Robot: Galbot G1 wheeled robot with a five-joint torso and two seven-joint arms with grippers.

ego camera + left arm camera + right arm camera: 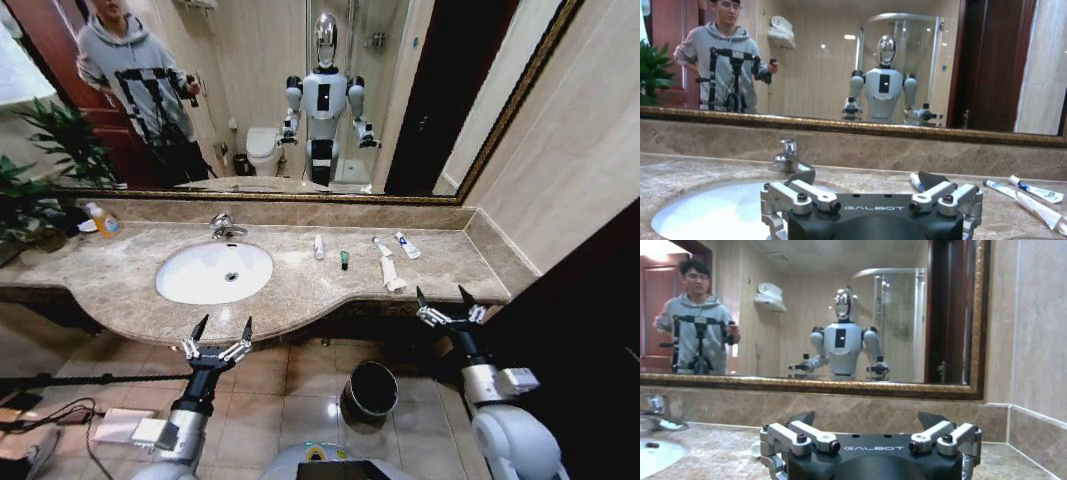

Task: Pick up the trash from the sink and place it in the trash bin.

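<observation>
Nearest the robot, the black trash bin is standing on the tiled floor between its two arms, below the counter's edge. The left gripper is hovering in front of the counter with fingers spread wide and holding nothing; the right gripper is doing the same by the counter's right end.

Beyond them, the sink is sitting empty in the marble surround. The trash is lying on the counter to the basin's right: white tubes, a packet and a small dark green piece, close together.

Risks, as I judge them: the pieces are lying flat, so fingers may be skidding over them or nudging one off the edge.

The left wrist view is showing the faucet and several tubes close up; the head view alone is showing the bin.
</observation>
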